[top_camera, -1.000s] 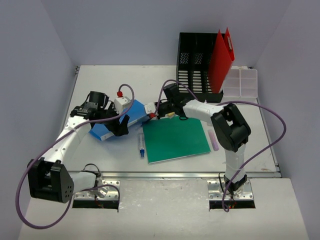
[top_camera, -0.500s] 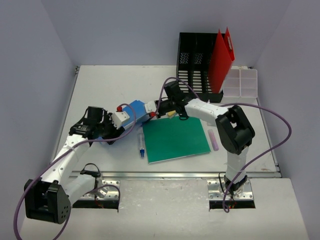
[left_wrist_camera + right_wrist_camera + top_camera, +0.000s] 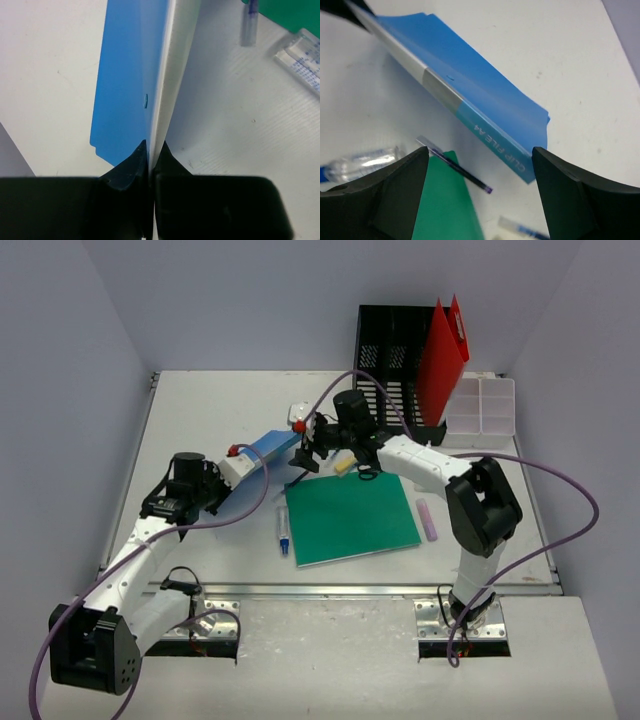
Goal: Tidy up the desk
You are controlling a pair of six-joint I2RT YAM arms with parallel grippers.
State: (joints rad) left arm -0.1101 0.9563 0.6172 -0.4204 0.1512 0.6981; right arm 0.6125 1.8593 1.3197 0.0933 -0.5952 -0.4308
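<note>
Only from the left wrist: left gripper (image 3: 150, 150) pinched tight on the thin blue plastic clip file (image 3: 125, 75), edge-on. Only from the right wrist: right gripper (image 3: 480, 152) spread wide over the file's lettered end. Beneath both, large white rectangular desk (image 3: 200, 410), long axis left-to-right, metal rail (image 3: 350, 589) nearest the bases. Left arm folded low, right arm reaching forward-left.

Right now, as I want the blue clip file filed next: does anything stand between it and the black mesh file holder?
Yes. The open right gripper hangs at the far end of the blue clip file, and its arm lies across the path to the black mesh file holder. The left gripper is shut on the file.
</note>
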